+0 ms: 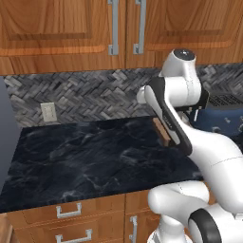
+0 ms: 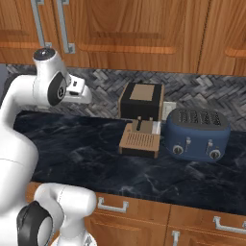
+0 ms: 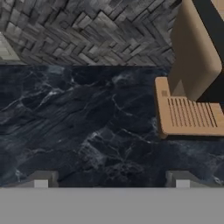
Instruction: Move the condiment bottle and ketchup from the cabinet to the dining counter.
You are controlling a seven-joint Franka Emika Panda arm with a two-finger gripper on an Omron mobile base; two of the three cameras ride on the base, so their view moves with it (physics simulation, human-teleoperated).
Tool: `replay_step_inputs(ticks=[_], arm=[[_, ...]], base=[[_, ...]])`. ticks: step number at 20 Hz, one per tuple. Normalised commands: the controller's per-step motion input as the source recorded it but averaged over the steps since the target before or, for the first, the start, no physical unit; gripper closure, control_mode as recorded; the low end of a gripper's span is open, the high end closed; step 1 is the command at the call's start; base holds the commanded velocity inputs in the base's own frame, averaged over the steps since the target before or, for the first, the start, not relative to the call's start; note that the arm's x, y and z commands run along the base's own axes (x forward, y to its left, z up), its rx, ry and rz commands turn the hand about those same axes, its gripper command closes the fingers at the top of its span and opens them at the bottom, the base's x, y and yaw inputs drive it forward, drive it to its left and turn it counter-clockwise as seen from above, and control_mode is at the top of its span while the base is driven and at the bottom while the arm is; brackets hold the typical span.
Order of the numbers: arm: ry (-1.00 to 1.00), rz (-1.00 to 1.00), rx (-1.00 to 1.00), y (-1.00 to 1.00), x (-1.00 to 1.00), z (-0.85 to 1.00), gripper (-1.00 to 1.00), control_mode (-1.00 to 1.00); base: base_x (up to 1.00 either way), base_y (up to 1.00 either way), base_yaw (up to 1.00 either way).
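Note:
The cabinet (image 1: 71, 28) hangs above the counter with its wooden doors shut and its long silver bar handles (image 1: 114, 28) side by side; it also spans the top of the right base view (image 2: 134, 29). The condiment bottle and the ketchup are hidden. The dining counter is out of view. My gripper (image 3: 111, 180) is open, its fingertips (image 3: 41, 178) wide apart with nothing between them. It hovers over the black marble worktop (image 3: 87, 122) and points toward the herringbone tile wall.
A tan and black coffee machine (image 2: 141, 103) with a slatted drip tray (image 3: 188, 116) stands at the back of the worktop. A blue toaster (image 2: 197, 134) sits to its right. A wall outlet (image 1: 49, 112) is on the tile. Drawers (image 1: 69, 211) run below the front edge.

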Motion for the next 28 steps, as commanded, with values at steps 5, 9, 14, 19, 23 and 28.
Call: replay_step_inputs(ticks=[5,9,14,19,23,28], arm=[[-0.07,-0.06,0.0,0.3,-0.01,0.7,-1.0,-1.0],[-0.08,-0.03,0.0,0.2,-0.01,0.73,-1.0,-1.0],[-0.21,0.0,-0.03,0.15,-0.08,0.62,-1.0,-1.0],[-0.26,0.0,-0.05,0.06,-0.02,0.57,-1.0,-1.0],[-0.2,-0.02,-0.01,0.0,0.01,0.55,-1.0,-1.0],[-0.14,-0.01,0.0,0.0,0.14,0.44,-1.0,-1.0]], base=[[0.0,0.0,0.0],[0.0,0.0,0.0],[0.0,0.0,0.0],[0.0,0.0,0.0],[0.0,0.0,0.0],[0.0,0.0,0.0]])
